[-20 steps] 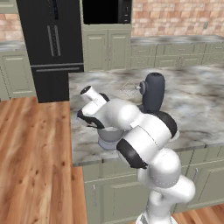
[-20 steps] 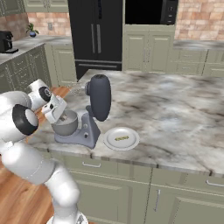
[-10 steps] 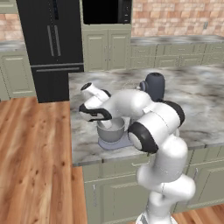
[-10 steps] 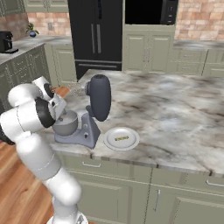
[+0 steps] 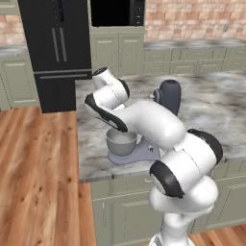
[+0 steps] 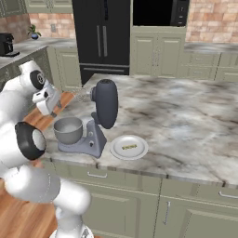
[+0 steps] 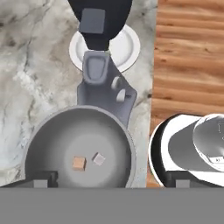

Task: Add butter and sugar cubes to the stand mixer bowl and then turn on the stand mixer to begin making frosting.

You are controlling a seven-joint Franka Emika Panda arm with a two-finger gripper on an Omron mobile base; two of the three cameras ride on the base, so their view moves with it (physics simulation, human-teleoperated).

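Note:
The stand mixer point(image 6: 100, 116) stands near the counter's front edge with its dark head point(image 7: 100, 17) tilted up. Its silver bowl point(image 7: 78, 131) sits on the base right below my gripper point(image 7: 111, 183). Two sugar cubes lie on the bowl's bottom, one brownish point(image 7: 79, 163) and one pale point(image 7: 99, 159). The gripper point(image 6: 52, 110) hangs over the bowl point(image 6: 68, 130), open, with nothing between its wide-apart fingertips point(image 7: 41, 181). The butter point(image 6: 128, 147) is a thin yellow stick on the white plate point(image 6: 139, 149), to the right of the mixer.
Two small knobs point(image 7: 119, 87) stick out of the mixer's stand. The marble counter point(image 6: 186, 121) stretches right and back. The wooden floor point(image 5: 38, 182) lies left of the counter's edge. A black fridge point(image 5: 57, 48) and cabinets line the far wall.
The arm's elbow has swung out to the right and the hand has risen a little above the bowl. Mixer, plate and butter have stayed put.

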